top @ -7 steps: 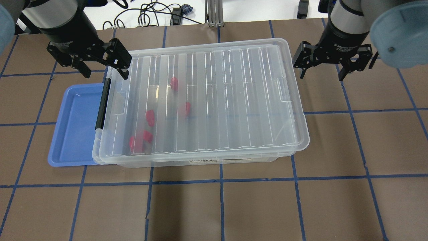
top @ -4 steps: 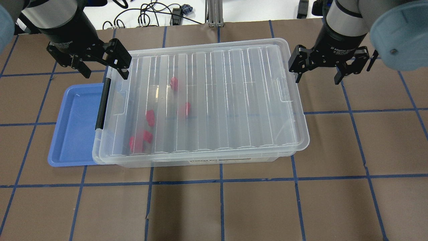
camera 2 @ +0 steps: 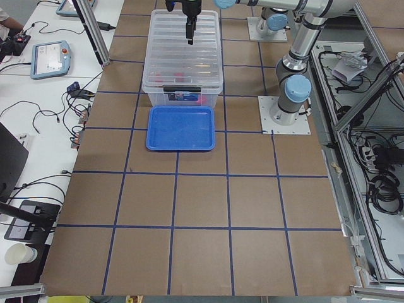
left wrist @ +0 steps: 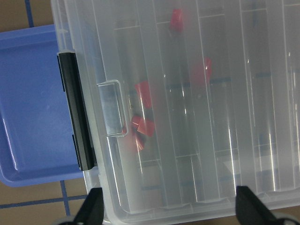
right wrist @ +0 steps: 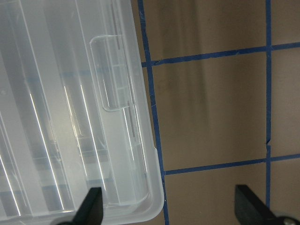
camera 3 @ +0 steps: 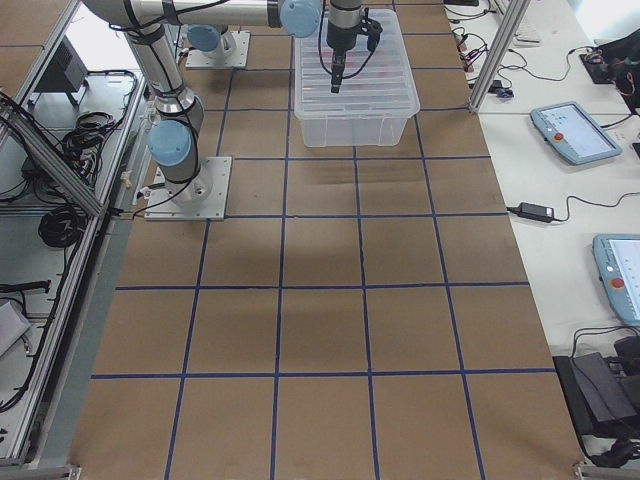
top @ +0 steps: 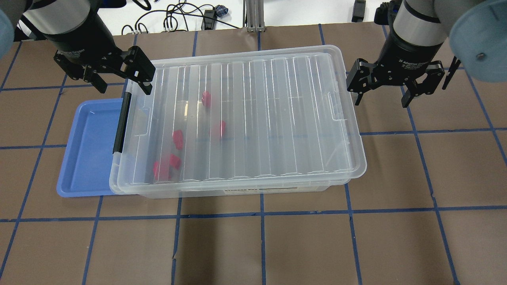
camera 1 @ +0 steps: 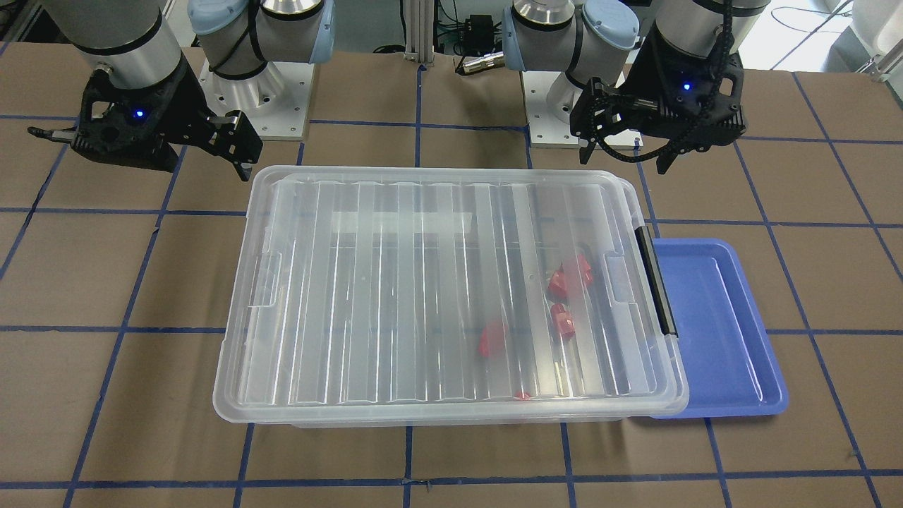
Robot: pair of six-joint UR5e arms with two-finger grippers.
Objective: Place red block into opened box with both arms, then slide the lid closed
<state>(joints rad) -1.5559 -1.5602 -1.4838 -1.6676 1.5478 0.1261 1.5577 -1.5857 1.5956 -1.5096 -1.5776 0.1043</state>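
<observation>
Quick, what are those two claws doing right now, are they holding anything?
Left gripper: open, holding nothing.
Right gripper: open, holding nothing.

Beneath the lid [top: 245, 118], the red blocks [top: 178, 139] show only as blurred smears. The box [top: 190, 191] rim covers the blue tray's [top: 89, 146] adjoining edge. Each wrist view's bottom edge crops the fingers [left wrist: 93, 206].

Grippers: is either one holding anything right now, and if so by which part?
Nothing is held. The left gripper and right gripper are open and empty, one at each short end of the box; the red blocks lie inside under the lid.
</observation>
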